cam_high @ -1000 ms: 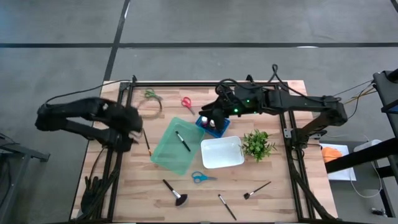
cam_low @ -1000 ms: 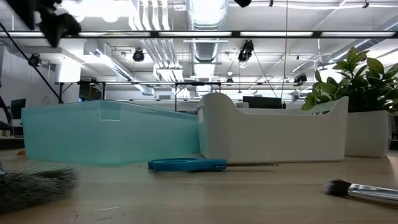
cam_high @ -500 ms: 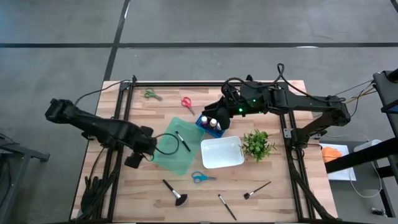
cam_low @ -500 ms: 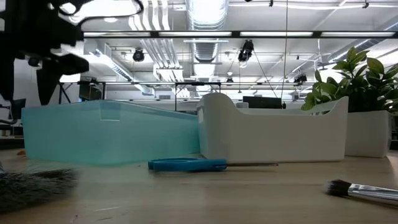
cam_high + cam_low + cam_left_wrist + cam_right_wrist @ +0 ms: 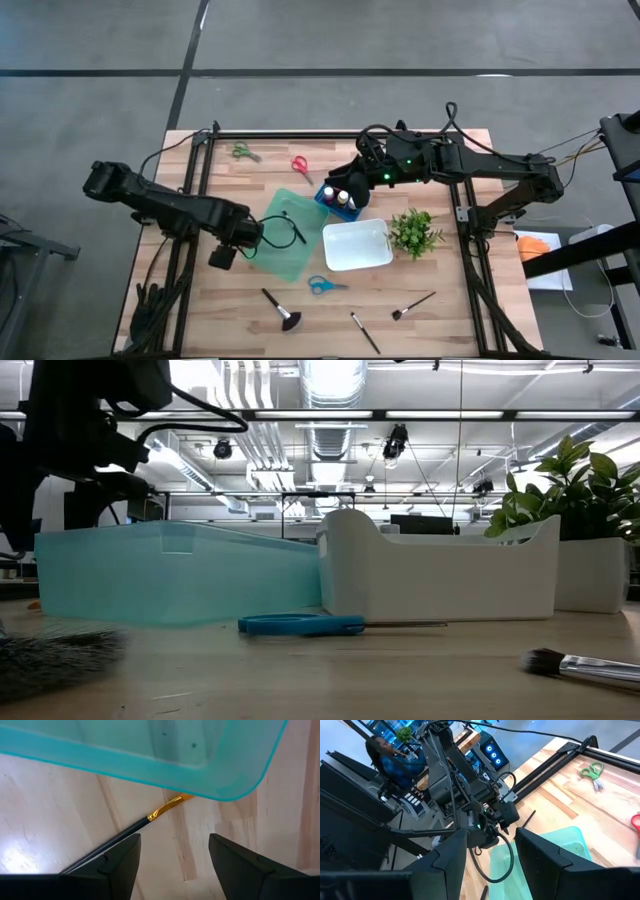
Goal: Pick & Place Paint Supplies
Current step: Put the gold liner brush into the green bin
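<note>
On the left side of the counter (image 5: 200,290), the left gripper (image 5: 172,851) hangs low at the near corner of the translucent teal bin (image 5: 285,236), its jaws spread wide. Between them lies a slim dark-handled brush (image 5: 131,827) with a gold ferrule, flat on the wood, its tip tucked under the bin's rounded corner. That placement suggests the arm is lining up to pinch this brush, and the bin's edge so close will likely crowd the grip. 1 brush (image 5: 294,227) already rests inside the teal bin, so the bin appears to be the home for brushes.

Toward the far edge lie green scissors (image 5: 242,152) and red scissors (image 5: 301,166), untouched. In front of the bins sit a broad brush (image 5: 281,311), blue scissors (image 5: 323,286) and 2 more thin brushes, 1 (image 5: 364,332) nearer the centre and 1 (image 5: 412,306) to its right.

Next comes a small blue tray (image 5: 343,201) holding capped paint bottles (image 5: 341,197), with the right gripper (image 5: 352,192) poised over it. Its jaws are parted in the right wrist view and hold nothing. Below is an empty white bin (image 5: 356,245), and just beside it the leafy plant (image 5: 415,231), which is no part of the sorting.
</note>
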{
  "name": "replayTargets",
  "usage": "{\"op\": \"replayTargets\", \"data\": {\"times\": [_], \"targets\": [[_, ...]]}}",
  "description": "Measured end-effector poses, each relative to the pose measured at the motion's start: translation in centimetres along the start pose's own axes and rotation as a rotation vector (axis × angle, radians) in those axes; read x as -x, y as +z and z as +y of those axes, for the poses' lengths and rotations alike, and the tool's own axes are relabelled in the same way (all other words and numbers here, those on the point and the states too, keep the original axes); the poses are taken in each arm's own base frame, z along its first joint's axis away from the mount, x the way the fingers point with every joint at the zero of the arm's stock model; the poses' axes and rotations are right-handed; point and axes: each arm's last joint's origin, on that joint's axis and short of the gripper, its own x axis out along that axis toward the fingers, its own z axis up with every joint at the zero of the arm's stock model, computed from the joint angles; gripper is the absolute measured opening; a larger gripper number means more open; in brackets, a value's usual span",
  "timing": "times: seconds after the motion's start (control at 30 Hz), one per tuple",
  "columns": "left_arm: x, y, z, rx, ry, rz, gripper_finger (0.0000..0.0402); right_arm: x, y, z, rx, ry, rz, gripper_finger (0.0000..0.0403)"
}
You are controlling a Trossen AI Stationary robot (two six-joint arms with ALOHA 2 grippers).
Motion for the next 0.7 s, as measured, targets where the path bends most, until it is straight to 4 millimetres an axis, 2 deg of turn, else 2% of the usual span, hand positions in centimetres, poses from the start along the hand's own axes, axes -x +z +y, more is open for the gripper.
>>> {"op": "replayTargets", "data": {"times": [0.1, 0.27, 0.37, 0.53, 0.7], "targets": [[0.6, 0.2, 0.4, 0.114, -0.003, -0.040, 0.0241, 0.0, 0.0, 0.0, 0.000, 0.004, -0.003, 0.0167], [2.2, -0.4, 1.9, 0.523, -0.036, -0.155, 0.0241, 0.3, 0.2, 0.2, -0.001, 0.010, -0.011, 0.0167], [3.1, -1.2, 2.8, 0.812, -0.066, -0.205, 0.0241, 0.4, 0.3, 0.3, -0.001, 0.014, -0.014, 0.0167], [3.6, -2.8, 3.9, 1.432, -0.146, -0.223, 0.0241, 0.4, 0.3, 0.3, 0.009, 0.015, -0.015, 0.0167], [2.7, -3.7, 3.8, 1.824, -0.124, -0.246, 0.0241, 0.5, 0.4, 0.3, 0.022, 0.020, -0.020, 0.0167]]}}
